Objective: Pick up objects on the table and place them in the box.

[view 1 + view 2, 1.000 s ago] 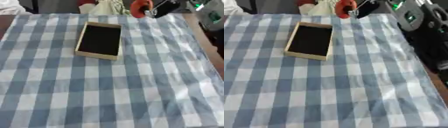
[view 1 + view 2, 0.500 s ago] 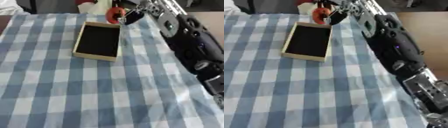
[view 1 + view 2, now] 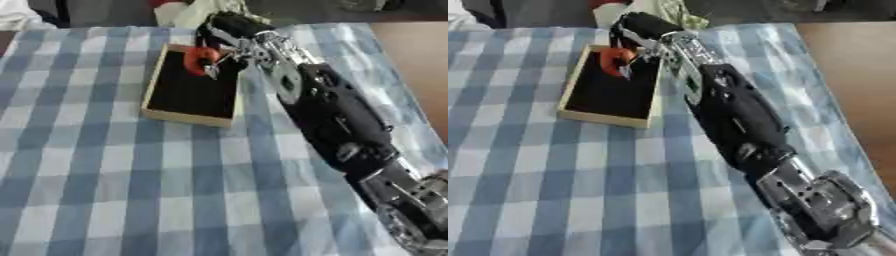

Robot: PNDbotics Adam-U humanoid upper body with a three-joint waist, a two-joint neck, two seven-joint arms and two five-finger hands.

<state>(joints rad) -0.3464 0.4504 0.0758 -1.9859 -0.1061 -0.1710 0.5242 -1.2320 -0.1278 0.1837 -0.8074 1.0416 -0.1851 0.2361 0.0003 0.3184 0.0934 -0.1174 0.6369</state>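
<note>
A: Bench (image 3: 105, 200) under blue-white check cloth, bare of objects in front and to the left. Right arm (image 3: 337, 115) lies diagonally from the lower right corner up to the far end.

B: Change vs a second ago?

A: Then the arm was barely in view at the far edge, red object beyond the box. Now the arm stretches across the cloth and the red object (image 3: 201, 59) hangs over the far end of the box (image 3: 188, 117), inside its rim. Transport looks done; release is what's left, I'd say.

B: Hand state?

A: Right hand (image 3: 229, 31) has its fingers curled around the red object. Left hand not visible.

B: Clearance?

A: Box interior is dark and looks empty, lots of room to drop. Arm runs just beside the box's right wall, so that's the edge to watch on retreat. Clutter beyond the far bench edge sits close behind the hand.
</note>
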